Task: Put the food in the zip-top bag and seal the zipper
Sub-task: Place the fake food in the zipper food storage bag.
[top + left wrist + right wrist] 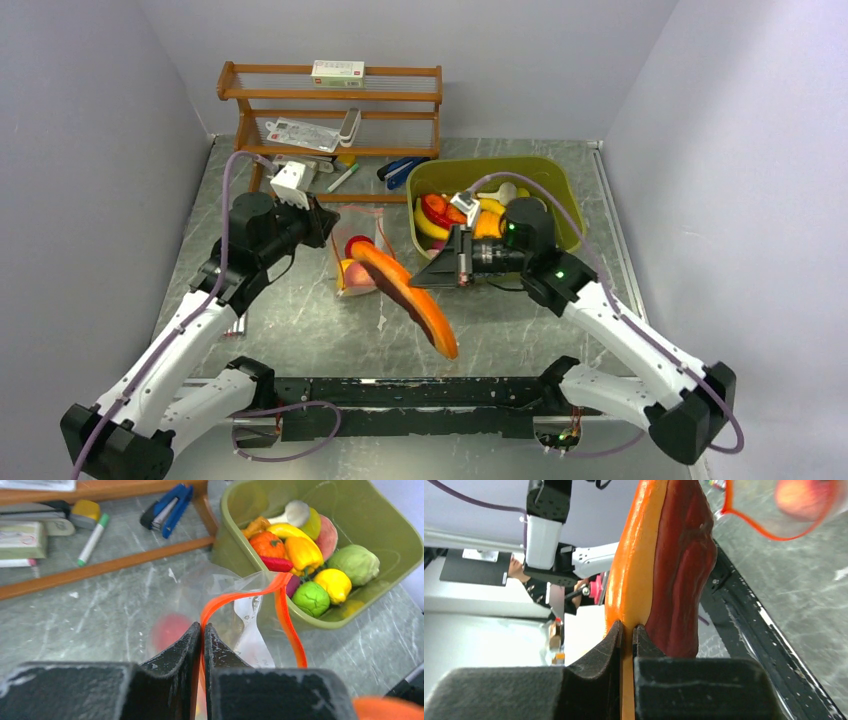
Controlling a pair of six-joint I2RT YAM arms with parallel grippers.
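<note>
The clear zip-top bag (358, 228) hangs over mid-table with its mouth open; a red toy (357, 245) and a peach toy (352, 272) are inside. My left gripper (325, 226) is shut on the red-orange zipper (235, 596), the strip pinched between its tips (202, 630). My right gripper (420, 278) is shut on the rim of a long orange-and-red fruit slice (410, 295), held just right of the bag. In the right wrist view (628, 630) the slice (664, 555) stands up from the jaws, with the bag mouth (774, 535) beyond. More food (305, 555) fills the olive tub.
The olive-green tub (545, 175) stands at the right rear, close behind my right gripper. A wooden rack (330, 115) with packets stands at the back; a blue stapler (400, 170) and a marker (92, 539) lie before it. A black bar (400, 392) runs along the front edge.
</note>
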